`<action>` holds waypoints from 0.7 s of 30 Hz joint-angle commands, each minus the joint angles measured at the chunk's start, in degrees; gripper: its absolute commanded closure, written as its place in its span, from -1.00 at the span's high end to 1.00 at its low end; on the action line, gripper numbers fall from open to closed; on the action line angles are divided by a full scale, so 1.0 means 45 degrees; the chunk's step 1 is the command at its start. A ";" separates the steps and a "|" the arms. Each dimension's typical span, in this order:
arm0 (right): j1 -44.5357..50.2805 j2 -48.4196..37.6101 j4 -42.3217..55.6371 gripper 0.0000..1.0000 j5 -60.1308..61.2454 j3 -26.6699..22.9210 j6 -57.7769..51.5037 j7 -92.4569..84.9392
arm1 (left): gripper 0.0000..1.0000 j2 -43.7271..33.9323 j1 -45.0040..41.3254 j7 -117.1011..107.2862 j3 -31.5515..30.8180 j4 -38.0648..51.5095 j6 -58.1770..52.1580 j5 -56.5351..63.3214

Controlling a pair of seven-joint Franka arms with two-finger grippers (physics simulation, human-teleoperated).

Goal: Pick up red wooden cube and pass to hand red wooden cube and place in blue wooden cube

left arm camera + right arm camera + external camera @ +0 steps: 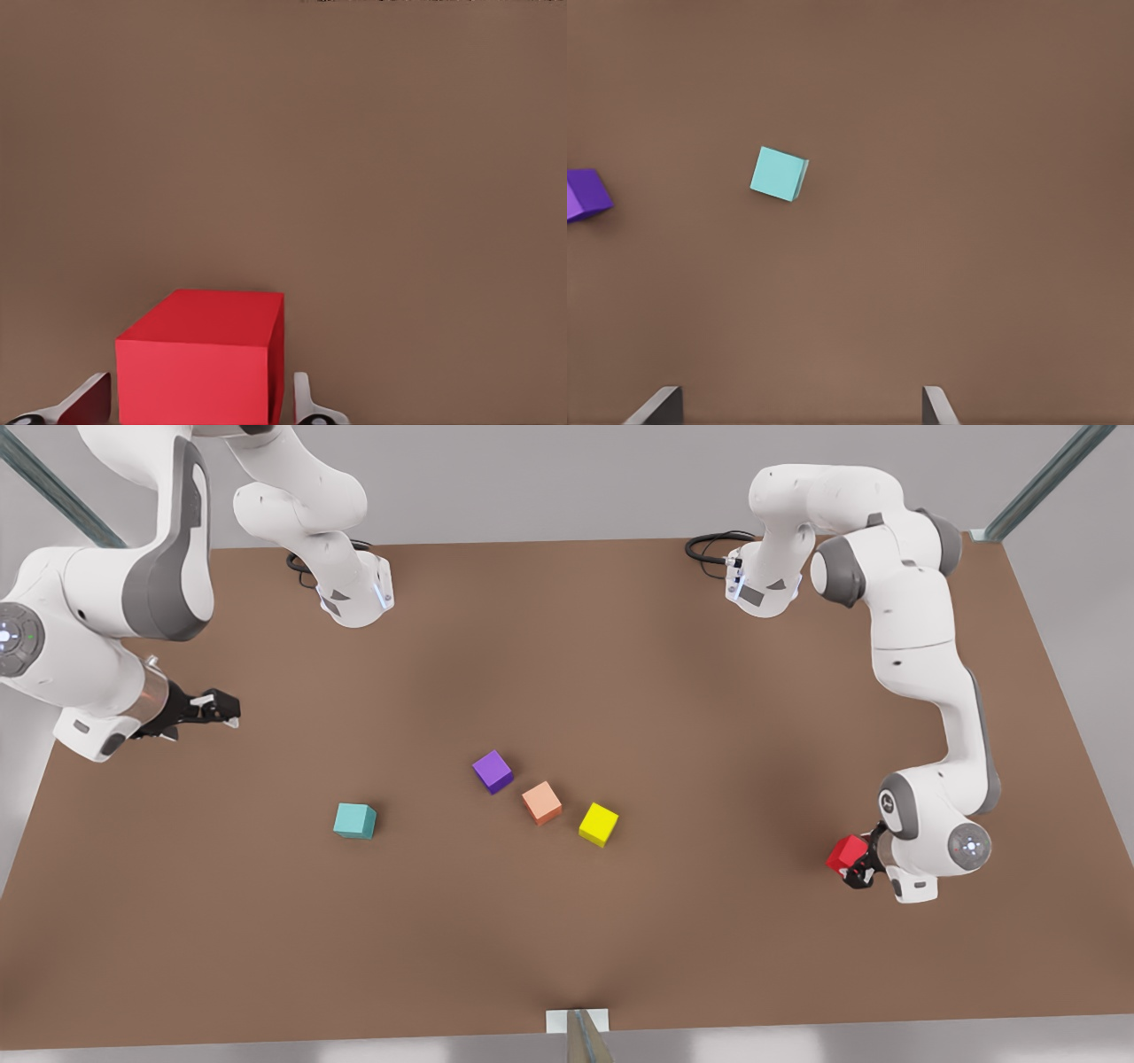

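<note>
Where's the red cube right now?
The red wooden cube is clamped in the left gripper at the front view's right, well away from the yellow cube.

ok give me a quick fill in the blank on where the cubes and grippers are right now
1. The left gripper is shut on the ____ cube.
2. The right gripper hovers with fingers ____.
3. The salmon-orange cube lies between the purple cube and the ____ cube.
4. The teal cube rests on the ____.

Missing words: red; open; yellow; table

Purple cube (493,771), salmon cube (541,802) and yellow cube (599,824) lie mid-table (620,957).
</note>
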 commanded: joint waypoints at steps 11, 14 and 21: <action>-0.0155 0.0065 0.0006 1.00 0.0316 -0.0063 0.0046 -0.0048 | 1.00 0.0520 0.0003 -0.1674 -0.0015 0.0007 0.1091 -0.0042; -0.0136 0.0085 -0.0091 1.00 0.0336 -0.0063 0.0007 -0.0048 | 0.35 0.0520 -0.0017 -0.1655 -0.0015 0.0007 0.1091 -0.0022; 0.0118 0.3479 0.2170 0.96 0.1779 0.0132 0.0397 -0.6408 | -0.01 -0.0262 -0.0017 -0.2338 -0.2044 0.2701 -0.3438 -0.0256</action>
